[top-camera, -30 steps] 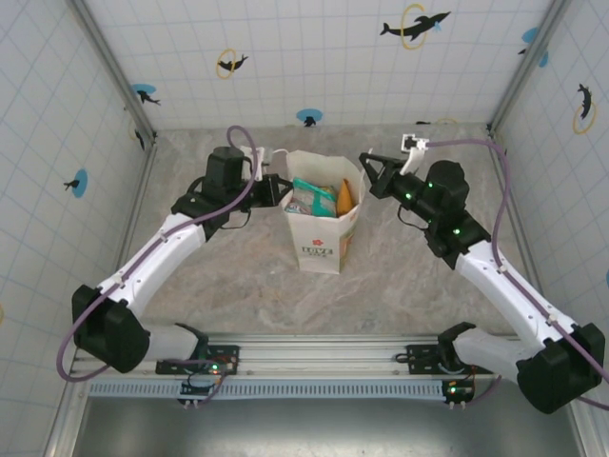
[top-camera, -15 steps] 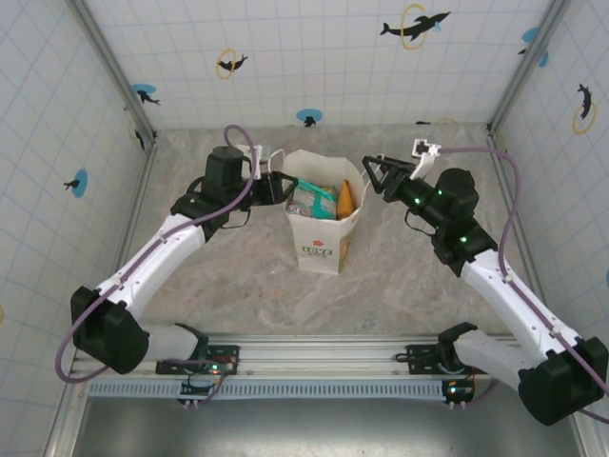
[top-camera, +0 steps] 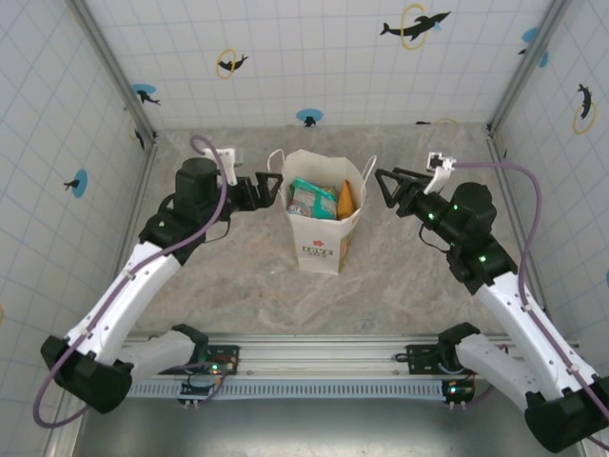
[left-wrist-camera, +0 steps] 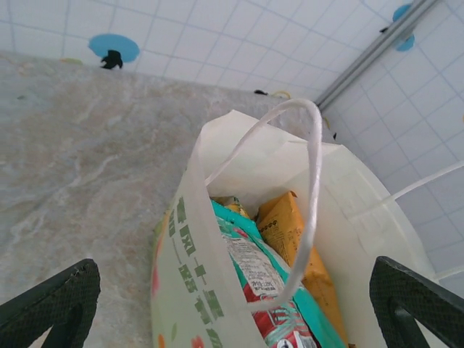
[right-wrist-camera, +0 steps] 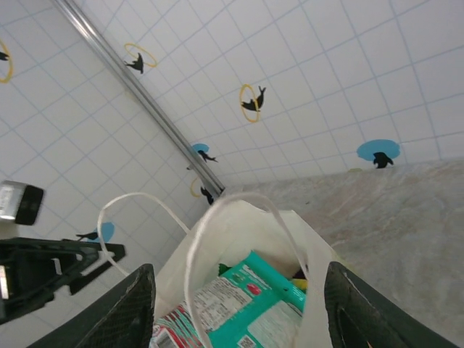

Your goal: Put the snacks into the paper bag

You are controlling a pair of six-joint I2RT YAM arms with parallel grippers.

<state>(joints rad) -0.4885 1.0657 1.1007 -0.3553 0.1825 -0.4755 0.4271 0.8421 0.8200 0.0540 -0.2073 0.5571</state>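
The white paper bag (top-camera: 319, 243) stands upright in the middle of the table, its mouth open and its thin handles up. Snacks lie inside: a teal packet (top-camera: 312, 197) and an orange packet (top-camera: 344, 198). My left gripper (top-camera: 268, 184) hovers open just left of the bag's rim, apart from it. My right gripper (top-camera: 383, 186) is open just right of the rim, also apart. The left wrist view looks between the left gripper (left-wrist-camera: 235, 308) into the bag (left-wrist-camera: 196, 254) at the teal packet (left-wrist-camera: 268, 290) and orange packet (left-wrist-camera: 290, 232). The right gripper (right-wrist-camera: 246, 312) frames the teal packet (right-wrist-camera: 254, 297).
Marble tabletop (top-camera: 238, 276) surrounds the bag. Tiled walls with dolphin stickers close in the back and both sides, with metal posts (top-camera: 133, 114) at the corners. A metal rail (top-camera: 314, 357) runs along the near edge by the arm bases.
Both grippers have drawn back from the bag's rim, the left one to the left and the right one to the right. The bag stays upright with the packets inside.
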